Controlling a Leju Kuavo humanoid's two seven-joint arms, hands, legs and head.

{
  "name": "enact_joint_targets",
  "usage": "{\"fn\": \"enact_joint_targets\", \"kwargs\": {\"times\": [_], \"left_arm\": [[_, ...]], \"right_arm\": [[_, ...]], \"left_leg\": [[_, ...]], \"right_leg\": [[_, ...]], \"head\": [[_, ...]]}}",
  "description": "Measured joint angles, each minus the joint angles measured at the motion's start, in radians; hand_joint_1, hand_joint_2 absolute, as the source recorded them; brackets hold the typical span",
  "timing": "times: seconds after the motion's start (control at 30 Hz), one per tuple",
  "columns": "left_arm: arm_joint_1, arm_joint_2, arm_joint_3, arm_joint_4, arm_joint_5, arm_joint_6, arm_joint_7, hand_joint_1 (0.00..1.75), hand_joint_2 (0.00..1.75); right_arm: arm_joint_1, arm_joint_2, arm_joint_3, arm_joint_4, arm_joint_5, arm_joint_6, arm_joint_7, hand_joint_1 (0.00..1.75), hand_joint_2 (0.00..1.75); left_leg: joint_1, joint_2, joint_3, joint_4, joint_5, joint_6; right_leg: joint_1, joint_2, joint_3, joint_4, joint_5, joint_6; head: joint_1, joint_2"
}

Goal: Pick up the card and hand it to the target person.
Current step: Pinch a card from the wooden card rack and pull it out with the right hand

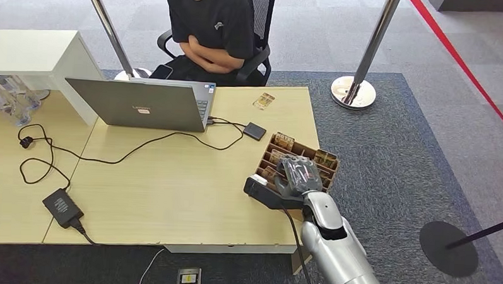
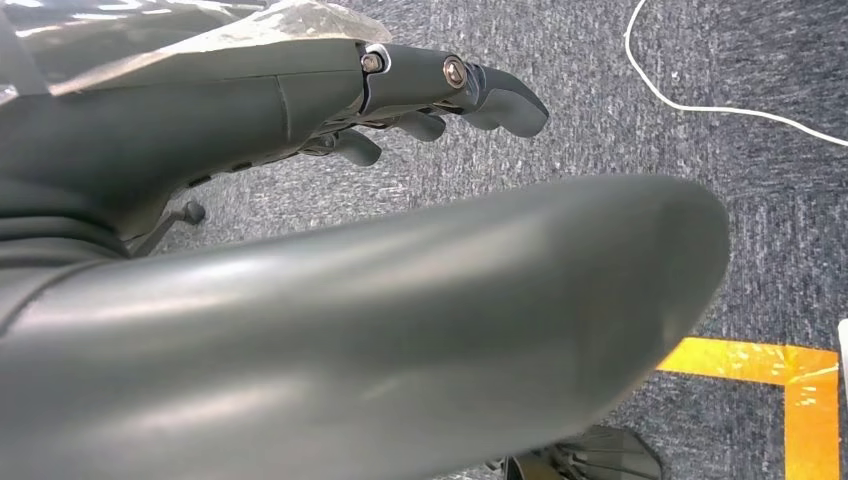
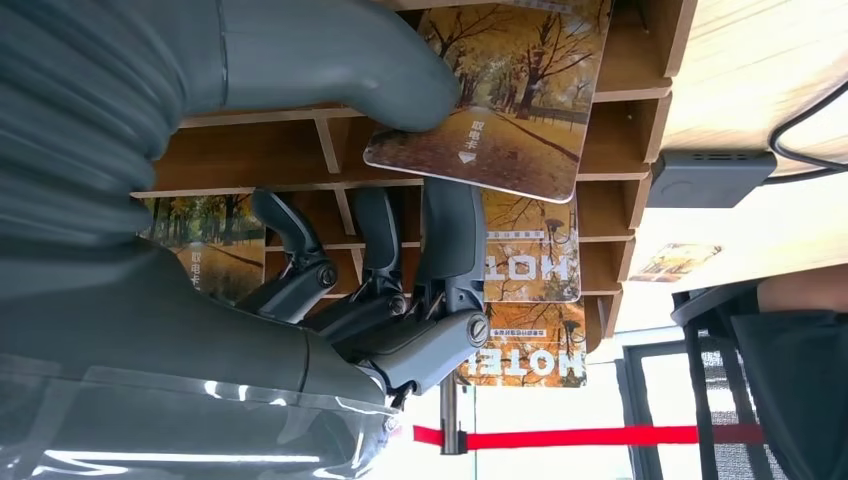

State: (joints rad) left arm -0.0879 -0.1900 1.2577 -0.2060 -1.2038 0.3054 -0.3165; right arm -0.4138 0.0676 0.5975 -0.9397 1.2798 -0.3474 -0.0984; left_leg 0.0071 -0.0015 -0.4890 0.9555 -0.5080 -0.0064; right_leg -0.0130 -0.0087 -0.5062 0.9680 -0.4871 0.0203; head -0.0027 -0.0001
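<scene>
We are at the picking stage. Our right hand [image 1: 300, 175] is down over the card rack [image 1: 329, 172] at the table's [image 1: 171, 196] 4 o'clock corner in the head view. The right wrist view shows the thumb [image 3: 400, 90] pressing on the face of one card [image 3: 500, 110], with a dark finger [image 3: 450, 235] rising behind it, so we judge the card pinched between the two; the other fingers sit loosely curled below. The card appears tilted partway out of its slot, its lower part still among the rack's wooden dividers, so we read the lift as begun but not finished. More cards [image 3: 530, 265] stand in the slots next to it.

Our left hand [image 2: 440, 95] hangs by our side above the grey carpet [image 2: 700, 70]; its fingers are loosely bent, apart from one another, with nothing in them.

The person [image 1: 212, 27] sits in a chair at 12 o'clock, arms folded, no hand reaching out. A laptop [image 1: 140, 103] and its cable lie between us and them, toward 11 o'clock of the rack, and a loose card [image 1: 263, 101] lies on the table near the far edge.

So, done: reach and, it seems, grasp. Left: draw the card clear of the rack without dragging its neighbours, carry it across the table toward 12 o'clock, and present it for the person to take.
</scene>
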Motion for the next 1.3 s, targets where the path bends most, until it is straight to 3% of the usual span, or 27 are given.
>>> {"fn": "enact_joint_targets", "kwargs": {"times": [0.4, 0.93, 1.3], "left_arm": [[0.000, 0.000, 0.000, 0.000, 0.002, 0.002, 0.000, 0.00, 0.00], [0.001, 0.000, 0.000, 0.000, -0.001, 0.002, 0.002, 0.00, 0.00], [0.000, 0.000, 0.000, 0.000, -0.002, 0.002, 0.006, 0.00, 0.00]], "right_arm": [[0.000, 0.009, -0.007, 0.003, -0.022, -0.017, -0.021, 1.75, 1.75], [0.077, -0.026, -0.029, -0.236, -0.037, -0.027, -0.021, 1.71, 1.75], [0.092, -0.038, -0.033, -0.320, -0.070, -0.011, -0.026, 1.72, 1.75]], "left_leg": [[0.000, 0.000, 0.000, 0.000, 0.000, 0.000], [0.000, 0.000, -0.001, 0.000, 0.000, 0.000], [0.000, 0.000, -0.001, 0.000, 0.000, 0.000]], "right_leg": [[0.000, 0.000, 0.000, 0.000, 0.000, 0.000], [0.001, 0.000, -0.001, 0.000, 0.000, 0.000], [0.001, 0.000, -0.001, 0.000, 0.000, 0.000]], "head": [[0.000, 0.000], [0.000, 0.000], [0.000, 0.000]]}}
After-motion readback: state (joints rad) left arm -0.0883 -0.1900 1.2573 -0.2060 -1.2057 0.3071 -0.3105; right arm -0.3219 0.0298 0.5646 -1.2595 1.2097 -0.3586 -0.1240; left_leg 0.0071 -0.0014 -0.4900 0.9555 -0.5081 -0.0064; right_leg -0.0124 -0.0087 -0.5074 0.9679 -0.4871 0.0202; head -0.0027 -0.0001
